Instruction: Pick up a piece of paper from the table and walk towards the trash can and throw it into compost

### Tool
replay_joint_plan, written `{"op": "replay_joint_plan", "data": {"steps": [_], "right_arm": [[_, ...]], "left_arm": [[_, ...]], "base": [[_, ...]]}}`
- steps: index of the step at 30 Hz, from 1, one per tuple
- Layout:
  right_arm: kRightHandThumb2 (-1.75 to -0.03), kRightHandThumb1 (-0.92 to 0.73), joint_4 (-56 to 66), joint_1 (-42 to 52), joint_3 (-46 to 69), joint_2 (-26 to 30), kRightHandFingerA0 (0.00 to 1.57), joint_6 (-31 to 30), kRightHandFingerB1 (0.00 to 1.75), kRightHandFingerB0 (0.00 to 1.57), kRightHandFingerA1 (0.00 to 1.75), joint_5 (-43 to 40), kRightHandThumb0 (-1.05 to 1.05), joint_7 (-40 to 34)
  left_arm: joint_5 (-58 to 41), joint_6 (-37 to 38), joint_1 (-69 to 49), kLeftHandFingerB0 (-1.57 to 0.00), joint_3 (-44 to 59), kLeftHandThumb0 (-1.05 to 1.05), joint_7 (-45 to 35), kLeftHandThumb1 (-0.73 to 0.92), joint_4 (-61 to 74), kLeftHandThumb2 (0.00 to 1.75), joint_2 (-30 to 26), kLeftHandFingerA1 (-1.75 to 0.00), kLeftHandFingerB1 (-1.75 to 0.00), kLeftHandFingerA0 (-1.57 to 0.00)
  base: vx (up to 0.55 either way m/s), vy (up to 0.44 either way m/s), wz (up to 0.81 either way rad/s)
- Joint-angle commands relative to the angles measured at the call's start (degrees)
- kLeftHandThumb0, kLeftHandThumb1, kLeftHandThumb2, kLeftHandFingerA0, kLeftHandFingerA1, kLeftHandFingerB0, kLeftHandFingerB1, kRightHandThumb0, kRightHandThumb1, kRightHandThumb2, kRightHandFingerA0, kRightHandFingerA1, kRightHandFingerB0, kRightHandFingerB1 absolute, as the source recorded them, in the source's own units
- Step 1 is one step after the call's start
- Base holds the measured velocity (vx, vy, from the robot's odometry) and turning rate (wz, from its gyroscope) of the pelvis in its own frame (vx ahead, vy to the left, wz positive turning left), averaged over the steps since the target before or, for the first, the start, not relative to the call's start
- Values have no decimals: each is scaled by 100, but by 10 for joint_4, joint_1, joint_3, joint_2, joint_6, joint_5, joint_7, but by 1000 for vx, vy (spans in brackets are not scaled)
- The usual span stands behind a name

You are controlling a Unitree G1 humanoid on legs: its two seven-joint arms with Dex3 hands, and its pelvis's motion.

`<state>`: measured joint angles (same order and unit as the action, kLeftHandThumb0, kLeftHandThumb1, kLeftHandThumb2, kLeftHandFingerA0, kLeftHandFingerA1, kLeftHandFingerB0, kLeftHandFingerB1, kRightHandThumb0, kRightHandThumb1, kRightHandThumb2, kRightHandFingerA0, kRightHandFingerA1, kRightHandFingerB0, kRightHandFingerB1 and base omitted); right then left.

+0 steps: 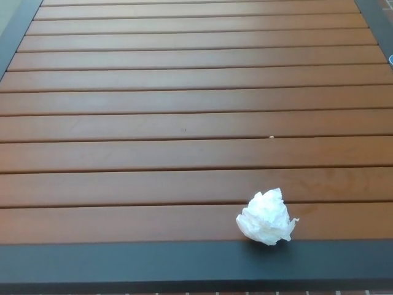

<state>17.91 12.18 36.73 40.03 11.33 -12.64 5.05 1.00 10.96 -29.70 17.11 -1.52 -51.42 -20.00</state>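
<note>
Outdoor patio or terrace seating spot, slatted brown wood-look table (184,110) with dark metal frame (153,264) typical of garden or café furniture, strip of red brick paving (258,292) showing below the table's near edge

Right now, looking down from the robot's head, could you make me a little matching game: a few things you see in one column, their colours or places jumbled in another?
Things:
1. crumpled paper
2. table slats
3. table frame
4. tiny crumb

Descriptions:
A. dark grey band along the near edge
B. white, resting at the near edge, right of centre
C. reddish-brown, running side to side
D. pale speck alone, farther back than the paper

Pairs: 1-B, 2-C, 3-A, 4-D
</note>
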Motion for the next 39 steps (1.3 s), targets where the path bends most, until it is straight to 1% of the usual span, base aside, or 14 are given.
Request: {"op": "replay_joint_plan", "data": {"steps": [1, 3, 4, 10, 11, 19, 20, 22, 24, 25, 34, 36, 37, 39], "right_arm": [[-93, -54, 189, -102, -219, 105, 3, -116, 29, 5, 31, 75, -82, 118], [-93, -54, 192, -108, -233, 109, 3, -125, 29, 5, 31, 77, -82, 120], [-61, -67, 198, -113, -265, 108, 6, -138, 27, 11, 32, 88, -80, 130], [-62, -69, 200, -143, -349, 92, 6, -168, 25, 12, 31, 133, -79, 127], [-94, -53, 199, -151, -368, 88, 2, -175, 30, 6, 31, 144, -77, 128], [-94, -54, 188, -216, -494, 61, 3, -189, 26, 6, 29, 198, -78, 167], [-61, -70, 186, -225, -511, 54, 3, -195, 27, 6, 32, 208, -79, 171], [-94, -52, 183, -238, -531, 42, 2, -206, 27, 4, 28, 220, -75, 176], [-94, -52, 178, -247, -543, 31, 2, -209, 27, 4, 28, 229, -75, 178], [-61, -69, 164, -266, -558, 20, 3, -215, 27, 11, 34, 242, -77, 183], [-88, -53, 87, -328, -566, 6, 4, -211, 43, 18, 40, 294, -75, 198], [-60, -64, 66, -336, -564, 4, 11, -202, 30, 30, 37, 304, -69, 196], [-87, -52, 56, -338, -567, 1, 14, -195, 46, 29, 48, 315, -70, 191], [-88, -52, 35, -342, -575, -4, 14, -182, 47, 30, 48, 335, -70, 183]], "left_arm": [[-4, 37, -26, -83, -1, -10, -6, 67, 27, 66, -6, -90, -71, -92], [-4, 35, -27, -83, -2, -10, -5, 67, 30, 66, -5, -90, -71, -92], [-1, 43, -25, -84, -5, -7, -5, 66, 21, 67, -6, -88, -69, -92], [-9, 52, -20, -87, -3, -7, -9, 65, 12, 69, -2, -89, -72, -91], [-11, 54, -18, -86, -2, -6, -11, 65, 7, 72, -3, -88, -72, -91], [5, 80, -4, -84, -17, -6, -12, 63, 3, 78, -10, -89, -73, -89], [6, 82, -4, -83, -20, -6, -11, 64, 4, 78, -9, -88, -72, -91], [4, 86, -3, -85, -21, -4, -10, 65, 2, 79, -8, -93, -70, -92], [-1, 88, -6, -85, -20, -4, -14, 65, 7, 79, -6, -93, -70, -92], [-5, 88, -10, -88, -18, -4, -11, 63, 12, 80, -1, -97, -76, -95], [-6, 72, -24, -84, -16, -6, -12, 64, 23, 74, -5, -91, -75, -91], [-5, 75, -14, -84, -17, -5, -11, 65, 1, 77, -8, -88, -74, -90], [-2, 77, -15, -85, -19, -7, -11, 66, 0, 73, -10, -88, -72, -91], [-2, 84, -18, -84, -20, -7, -13, 64, -1, 76, -11, -89, -75, -91]], "base": [[0, 0, 0], [0, 0, 0], [0, 0, 0], [0, 0, 0], [0, 0, 0], [0, 0, 0], [0, 0, 0], [0, 0, 0], [0, 0, 0], [0, 0, 0], [0, 0, 0], [0, 0, 0], [0, 0, 0], [0, 0, 0]]}}
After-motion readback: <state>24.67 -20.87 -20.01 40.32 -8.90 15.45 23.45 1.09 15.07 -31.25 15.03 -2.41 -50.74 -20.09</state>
